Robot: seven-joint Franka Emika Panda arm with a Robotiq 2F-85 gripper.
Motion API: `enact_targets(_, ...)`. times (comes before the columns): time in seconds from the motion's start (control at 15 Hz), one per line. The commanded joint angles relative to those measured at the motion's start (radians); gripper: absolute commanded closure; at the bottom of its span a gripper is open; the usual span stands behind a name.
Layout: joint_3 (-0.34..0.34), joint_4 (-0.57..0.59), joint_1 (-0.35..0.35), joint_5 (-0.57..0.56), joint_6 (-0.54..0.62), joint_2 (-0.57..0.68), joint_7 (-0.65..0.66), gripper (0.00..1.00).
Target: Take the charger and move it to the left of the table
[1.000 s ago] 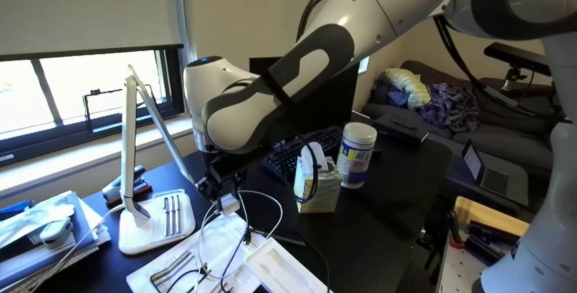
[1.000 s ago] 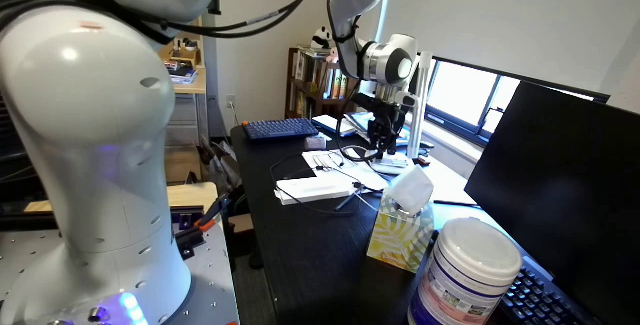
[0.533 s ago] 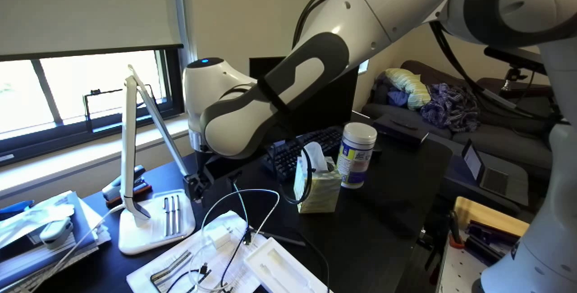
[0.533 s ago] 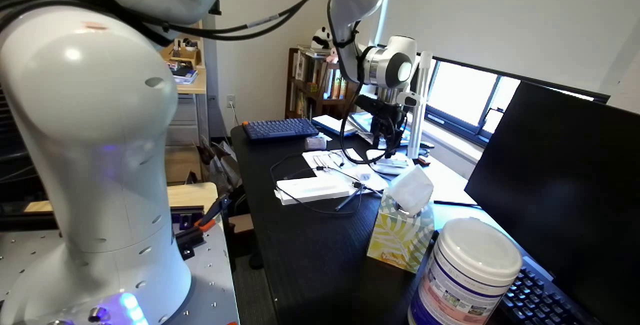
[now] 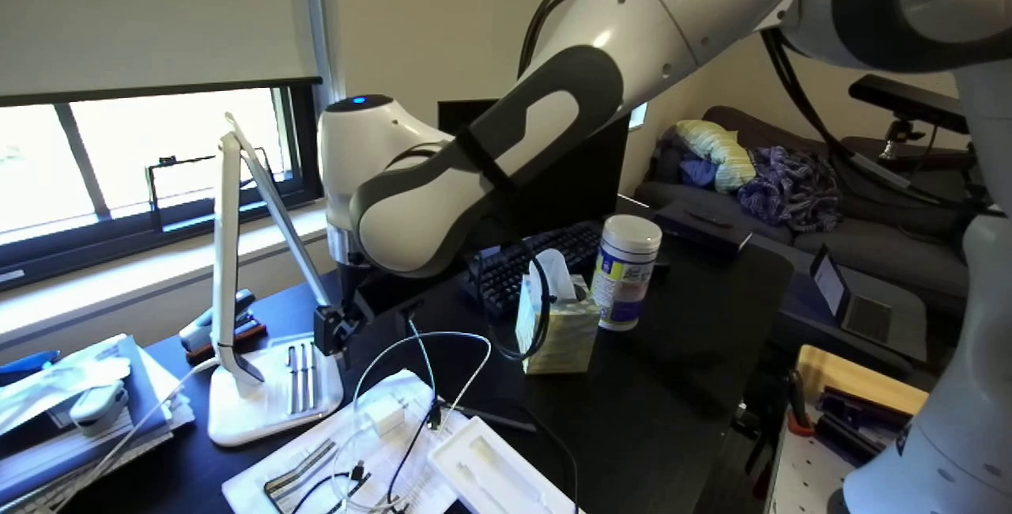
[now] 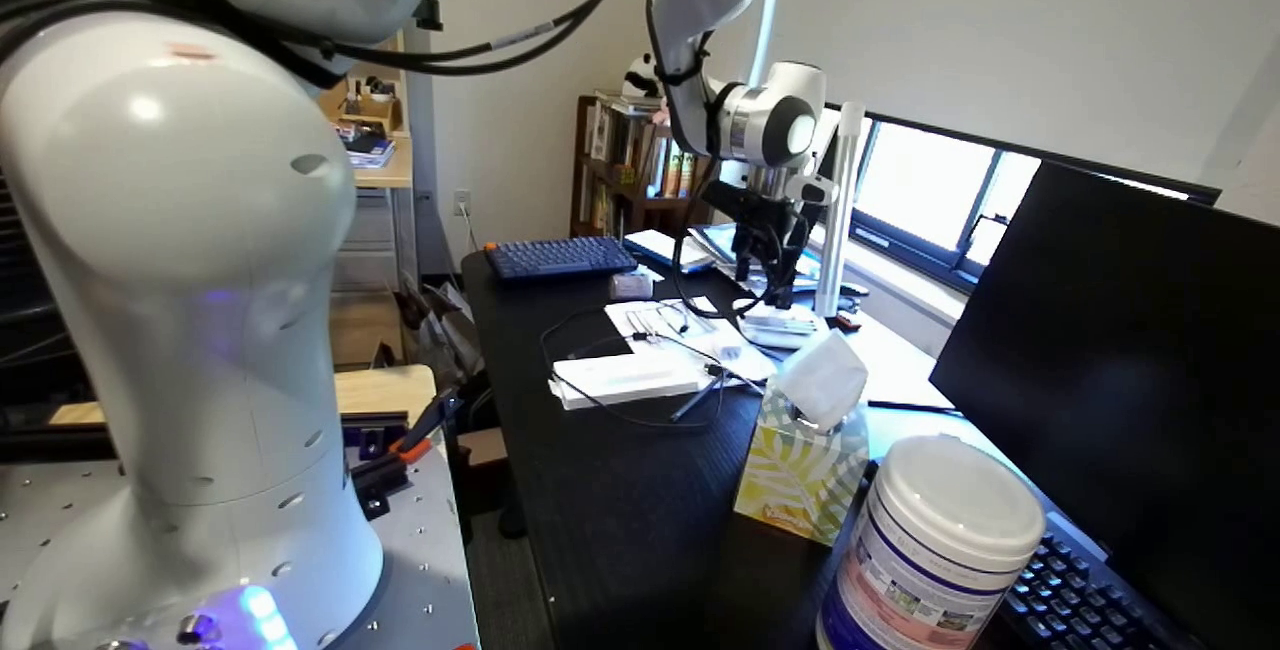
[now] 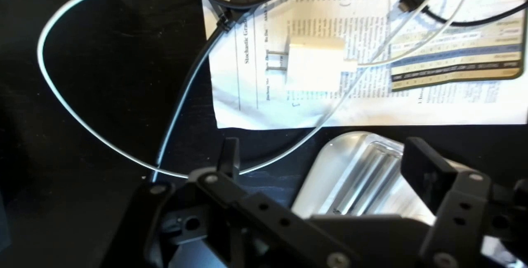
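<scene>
The charger [image 7: 315, 70], a white plug block with metal prongs and a thin white cord [image 7: 74, 113], lies on printed papers in the wrist view. An exterior view also has the charger [image 5: 385, 414] on those papers, its cord arching in loose loops over the black table [image 5: 632, 435]. Wide apart stand the jaws of my gripper [image 7: 326, 156], with nothing gripped. The cord passes behind one finger [image 7: 229, 152] in that view. Seen from outside, my gripper [image 5: 335, 332] hovers by the lamp base, apart from the plug block.
The white desk lamp's base [image 7: 330, 173] lies beneath my jaws, and its upright arm [image 5: 226, 253] rises close by. A tissue box [image 5: 557, 340] and a wipes canister [image 5: 628, 273] stand farther along. A white tray [image 5: 498, 466] and dark cables [image 7: 181, 99] lie near the charger.
A second ago my gripper held the plug block above the papers. It has let go: the block now rests on the papers, the jaws have opened, and the gripper has shifted toward the lamp.
</scene>
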Motion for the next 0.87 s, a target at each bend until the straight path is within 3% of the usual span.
enact_targets(0.0,0.038,-0.196,0.013,0.01,-0.002,-0.221,-0.037,0.0)
enact_targets(0.47,0.141,-0.419,0.003,0.026,-0.128,-0.577,-0.015,0.0)
enact_targets(0.53,0.142,-0.32,-0.002,0.0,-0.109,-0.461,-0.003,0.0)
enact_targets(0.8,0.165,-0.398,-0.015,0.003,-0.134,-0.57,-0.005,0.0)
